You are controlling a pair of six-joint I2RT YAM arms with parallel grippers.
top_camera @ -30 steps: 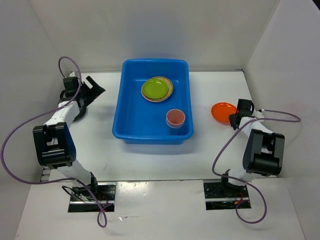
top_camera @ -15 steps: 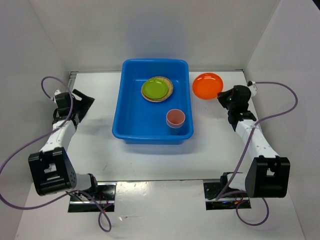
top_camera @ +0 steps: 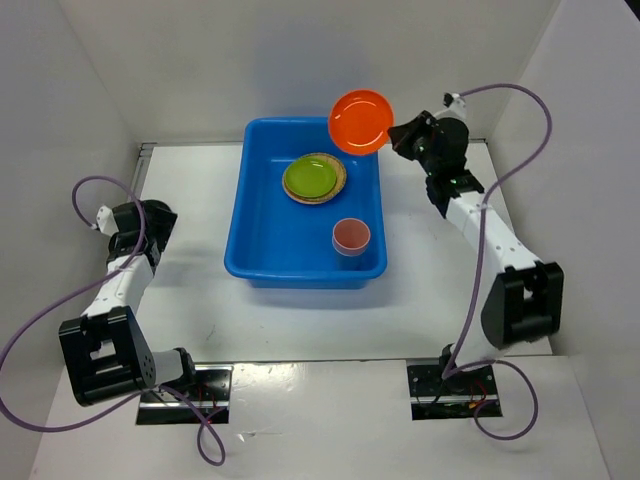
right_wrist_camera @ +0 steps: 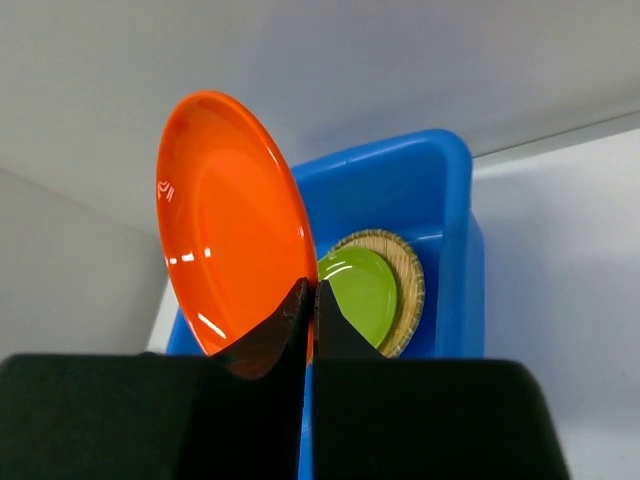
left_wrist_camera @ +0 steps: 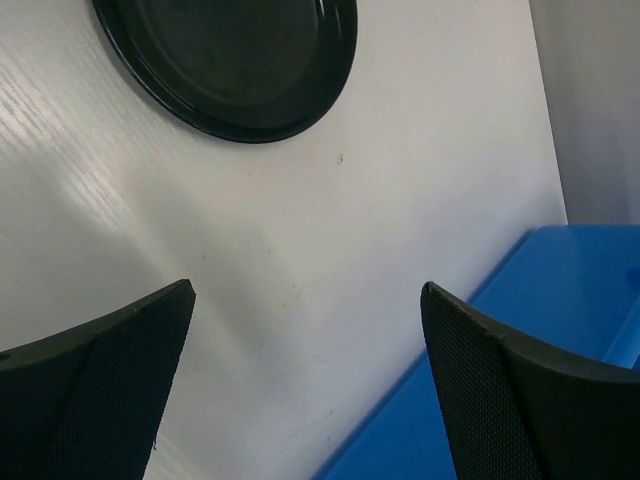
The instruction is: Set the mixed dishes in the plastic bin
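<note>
Currently the right arm's jaws are pinching shut on the thin rim of a glossy orange round plate, holding it tilted almost on edge in the air. It is hanging over the far right corner of the large bright blue plastic bin, which is sitting mid-tabletop towards the far edge. Such a narrow grip on a slick rim is risking a slip. Letting go this high and this near the bin's corner could send the plate bouncing off the rim onto the tabletop. It could also strike the lime-green plate stacked on a tan woven plate, or the small reddish-pink cup. The left arm's jaws are gaping wide and holding nothing, above a glossy black plate near the left edge. A second ago the orange plate was sitting low by the right edge. The left arm has been drawing back along the left edge.
</note>
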